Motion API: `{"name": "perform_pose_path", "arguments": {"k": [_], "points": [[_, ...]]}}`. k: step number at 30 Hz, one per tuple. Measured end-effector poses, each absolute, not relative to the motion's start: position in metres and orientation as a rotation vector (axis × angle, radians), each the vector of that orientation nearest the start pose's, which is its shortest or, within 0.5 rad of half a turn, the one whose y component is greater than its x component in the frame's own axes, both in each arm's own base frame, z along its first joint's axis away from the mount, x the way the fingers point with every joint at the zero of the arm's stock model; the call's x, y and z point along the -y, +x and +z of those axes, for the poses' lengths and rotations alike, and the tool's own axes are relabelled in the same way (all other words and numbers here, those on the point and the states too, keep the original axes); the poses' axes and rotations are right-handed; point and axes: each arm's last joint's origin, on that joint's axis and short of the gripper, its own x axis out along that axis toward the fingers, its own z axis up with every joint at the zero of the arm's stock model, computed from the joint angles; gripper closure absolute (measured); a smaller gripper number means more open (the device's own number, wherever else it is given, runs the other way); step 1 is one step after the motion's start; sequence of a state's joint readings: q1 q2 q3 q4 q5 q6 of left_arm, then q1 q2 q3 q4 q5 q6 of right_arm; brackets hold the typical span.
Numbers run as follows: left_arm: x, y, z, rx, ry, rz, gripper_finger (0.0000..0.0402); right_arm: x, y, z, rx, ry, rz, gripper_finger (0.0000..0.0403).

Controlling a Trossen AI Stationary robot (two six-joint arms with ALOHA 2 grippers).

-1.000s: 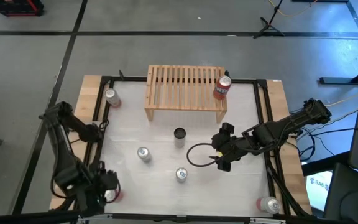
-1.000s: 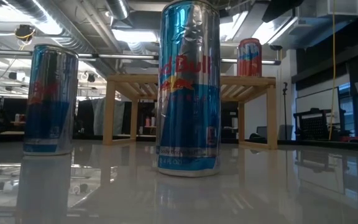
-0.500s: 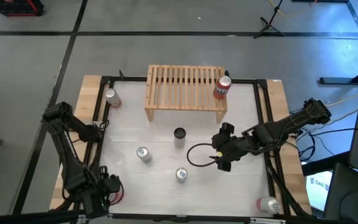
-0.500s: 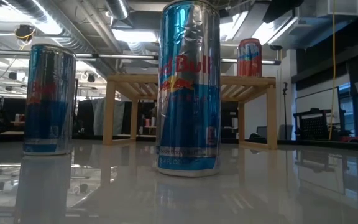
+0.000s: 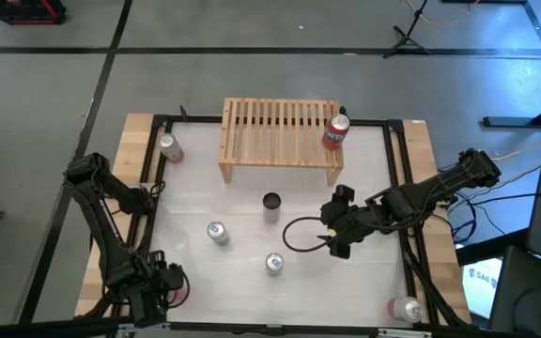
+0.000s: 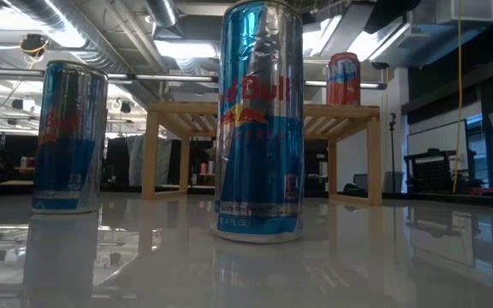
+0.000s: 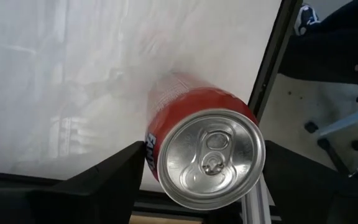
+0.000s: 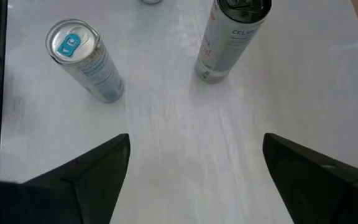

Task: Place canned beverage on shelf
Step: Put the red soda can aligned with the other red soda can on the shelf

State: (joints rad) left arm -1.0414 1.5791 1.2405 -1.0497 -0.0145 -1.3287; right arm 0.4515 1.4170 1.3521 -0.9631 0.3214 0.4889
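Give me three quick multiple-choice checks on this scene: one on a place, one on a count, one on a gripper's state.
1. Where on the low light-wood slatted shelf does the red-and-silver drink can stand?
A. left end
B. middle
C. right end

2. How many cans are on that shelf?
A. one
B. two
C. three

3. The right gripper has its fingers:
A. shut on a can
B. open and empty
C. shut on the shelf

Answers:
1. C: the high view shows it at the shelf's right end.
2. A: no other can stands on the slats.
3. B: only bare white tabletop lies between them.

Meanwhile the left gripper is open over a second red can at the table's corner.
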Motion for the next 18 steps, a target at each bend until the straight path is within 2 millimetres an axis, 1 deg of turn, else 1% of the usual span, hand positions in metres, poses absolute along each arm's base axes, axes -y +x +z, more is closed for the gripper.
{"name": "perform_pose_path", "arguments": {"k": [7, 18], "points": [[0.249, 0.147, 0.237, -1.462, -0.347, 0.096, 0.0104, -0.112, 0.253, 0.327, -0.951, 0.060, -0.117, 0.0047], [0.252, 0.149, 0.235, -1.433, -0.349, 0.068, 0.0104, -0.112, 0.253, 0.327, -0.951, 0.060, -0.116, 0.0047]]}}
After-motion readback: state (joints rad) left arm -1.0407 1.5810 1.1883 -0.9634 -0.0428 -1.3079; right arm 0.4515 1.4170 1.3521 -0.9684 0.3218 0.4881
